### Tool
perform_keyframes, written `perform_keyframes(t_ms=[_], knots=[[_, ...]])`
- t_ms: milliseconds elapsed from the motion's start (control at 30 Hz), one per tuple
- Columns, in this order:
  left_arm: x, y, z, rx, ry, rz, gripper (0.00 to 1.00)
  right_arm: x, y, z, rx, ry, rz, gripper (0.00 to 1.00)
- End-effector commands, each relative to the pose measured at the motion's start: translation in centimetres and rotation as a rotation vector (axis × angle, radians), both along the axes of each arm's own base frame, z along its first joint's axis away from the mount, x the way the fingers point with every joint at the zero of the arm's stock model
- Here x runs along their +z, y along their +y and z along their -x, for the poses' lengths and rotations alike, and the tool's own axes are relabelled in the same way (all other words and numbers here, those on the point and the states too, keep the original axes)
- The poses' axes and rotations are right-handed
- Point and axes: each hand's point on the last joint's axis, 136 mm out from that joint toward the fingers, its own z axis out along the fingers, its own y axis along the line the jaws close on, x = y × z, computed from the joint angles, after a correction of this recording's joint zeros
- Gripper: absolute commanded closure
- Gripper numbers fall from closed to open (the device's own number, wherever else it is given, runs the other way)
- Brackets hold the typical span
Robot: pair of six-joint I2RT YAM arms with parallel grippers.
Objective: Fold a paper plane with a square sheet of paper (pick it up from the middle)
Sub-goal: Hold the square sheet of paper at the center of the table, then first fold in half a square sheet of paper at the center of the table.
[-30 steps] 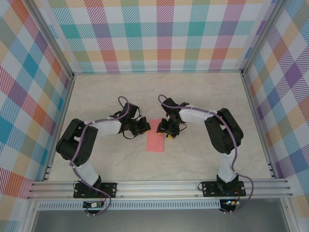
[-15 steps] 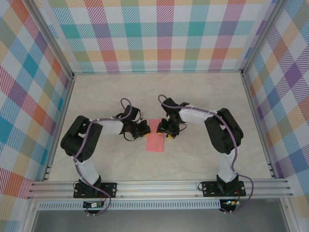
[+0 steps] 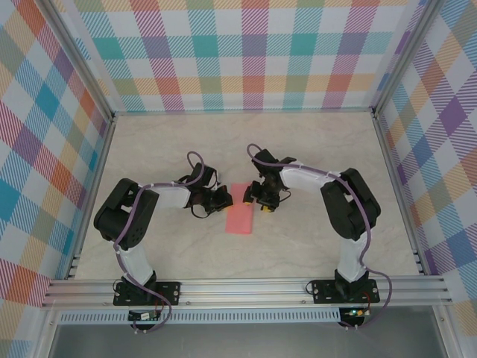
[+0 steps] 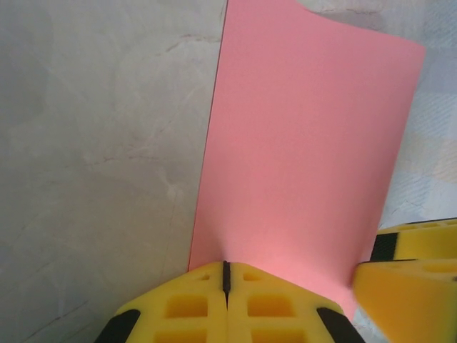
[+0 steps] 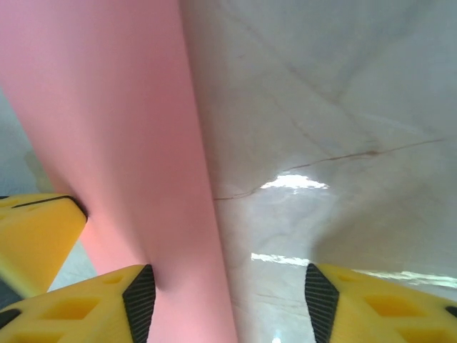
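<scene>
- Lying at the middle of the table [image 3: 313,156], the paper plane [image 3: 240,218] is so far a plain salmon-pink rectangle. I see no pointed nose on it.
- Its long axis runs from the far side towards my bases, tipped only slightly in the top view. Its far half sits between my two pincers.
- My left pincer [image 4: 226,275] is clenched on the paper at its left long edge. In my left wrist view the yellow pads meet with no gap and the sheet puckers faintly at their seam, so I judge it pinched there rather than merely touched.
- From that pincer the sheet spreads away ahead. Whether the held edge is lifted off the marble I cannot tell.
- My right pincer [image 5: 227,289] stands released, with bare tabletop showing between its jaws. The paper's right long edge runs beside the inner face of one finger, and I cannot tell whether they touch.
- Both arms are about equally near, one at each long edge, facing each other across the sheet.
- The coming move, as I judge it, turns on that. A crease along the long axis would want my left as the anchor, and my right has only a short sideways reach onto the paper.
- With just one edge held, I risk dragging it askew.
</scene>
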Motion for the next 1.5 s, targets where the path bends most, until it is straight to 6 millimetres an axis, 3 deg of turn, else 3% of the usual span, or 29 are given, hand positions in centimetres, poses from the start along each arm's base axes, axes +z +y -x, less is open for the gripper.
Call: perform_keyframes(t_ms=[0,67,167,233,333,700,1300,1367,1467], knots=[[-3.3,1.5,2.6,-0.005,0.091,-0.102,1.00,3.8,-0.5,-0.9,-0.018,-0.110,-0.065,0.37],[-3.3,1.5,2.6,-0.005,0.090,-0.100,1.00,4.7,-0.2,-0.8,-0.015,-0.136,-0.114,0.41],[-3.3,1.6,2.6,-0.004,0.089,-0.103,1.00,5.4,1.7,-0.4,0.017,-0.148,-0.255,0.60],[-3.3,1.5,2.7,-0.005,0.091,-0.101,1.00,5.3,3.2,0.0,0.029,-0.124,-0.357,0.75],[-3.3,1.5,2.7,-0.005,0.092,-0.101,1.00,4.2,3.8,0.3,0.021,-0.089,-0.403,0.88],[-3.4,1.6,2.8,-0.006,0.099,-0.101,1.00,1.2,4.2,1.1,0.051,-0.035,-0.417,0.93],[-3.7,1.7,3.0,-0.006,0.108,-0.108,1.00,-4.8,1.0,4.1,0.057,0.011,-0.300,0.95],[-3.7,1.7,2.9,-0.005,0.108,-0.108,1.00,-4.9,0.9,4.1,0.058,0.005,-0.301,0.95],[-3.6,1.6,2.9,-0.008,0.110,-0.107,1.00,-3.4,1.6,3.5,0.074,-0.036,-0.340,0.96]])
